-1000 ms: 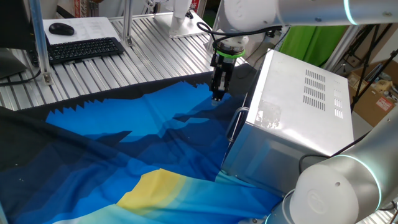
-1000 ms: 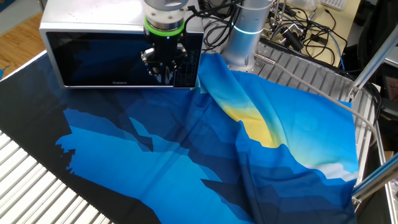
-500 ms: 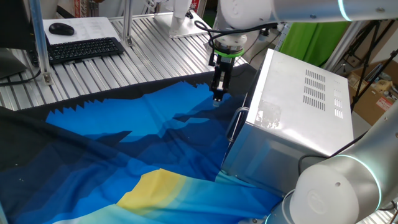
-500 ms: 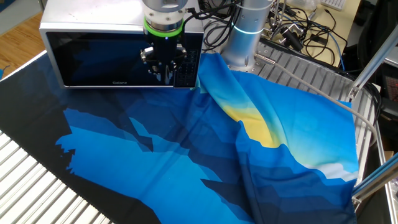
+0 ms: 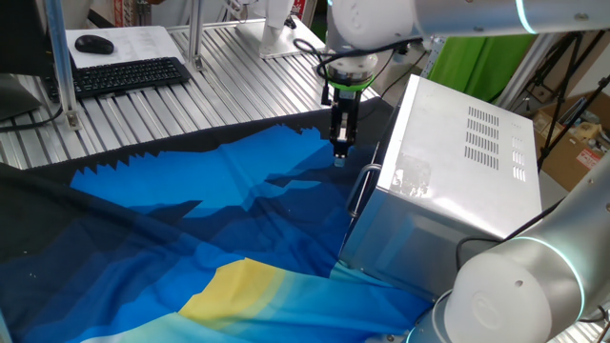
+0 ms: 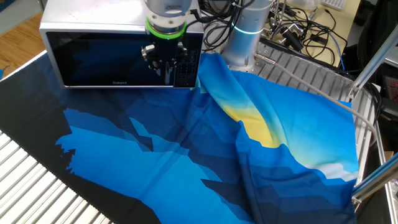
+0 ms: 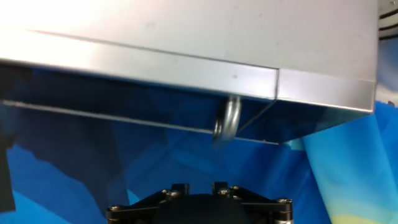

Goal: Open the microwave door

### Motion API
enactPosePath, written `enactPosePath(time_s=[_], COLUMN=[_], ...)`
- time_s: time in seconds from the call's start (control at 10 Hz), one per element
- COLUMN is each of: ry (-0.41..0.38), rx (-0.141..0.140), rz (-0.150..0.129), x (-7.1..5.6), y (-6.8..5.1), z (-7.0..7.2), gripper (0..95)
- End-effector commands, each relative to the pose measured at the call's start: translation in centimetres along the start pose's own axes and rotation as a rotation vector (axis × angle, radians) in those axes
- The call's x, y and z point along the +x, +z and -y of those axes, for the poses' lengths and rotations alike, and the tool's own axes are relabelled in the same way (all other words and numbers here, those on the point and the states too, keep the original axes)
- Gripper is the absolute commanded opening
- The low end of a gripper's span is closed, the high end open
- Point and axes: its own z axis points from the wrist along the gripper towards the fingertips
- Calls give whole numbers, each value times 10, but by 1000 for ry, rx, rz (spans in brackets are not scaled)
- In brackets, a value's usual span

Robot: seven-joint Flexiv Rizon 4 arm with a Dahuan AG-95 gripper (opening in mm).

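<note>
The claw (image 5: 340, 151) hangs nearly straight down in front of the microwave door (image 6: 112, 59), fingers set at a narrow gap and holding nothing. In one fixed view its tips hover just above the blue cloth (image 5: 191, 219), beside the upper end of the slim bar handle (image 5: 359, 191) and apart from it. In the hand view the handle (image 7: 227, 119) appears end-on as a small silver loop under the door's top edge, ahead of the claw body and roughly in line with it. The microwave (image 5: 457, 171) stands along one edge of the table (image 5: 143, 110), on the cloth, with its door shut flush against the casing.

Step in hand, by judgement: the approach, aligning the fingers with the handle; no grasp is made yet. The next move appears to call for bringing the tips in to straddle or hook the bar, closing on it, then pulling outward along the arc of the hinge at the door's far side. A straight pull might slip off the bar or drag the oven across the cloth.
</note>
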Motion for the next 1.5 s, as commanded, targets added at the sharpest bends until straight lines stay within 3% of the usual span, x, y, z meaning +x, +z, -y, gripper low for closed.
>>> enactPosePath(time_s=[0.1,0.4,1.1,1.5], ry=[18,20,23,14], rx=[20,29,39,26], rz=[46,72,71,96], x=[-6,-14,-25,-32], y=[-1,-2,1,3], z=[1,3,12,18], gripper=[190,190,190,190])
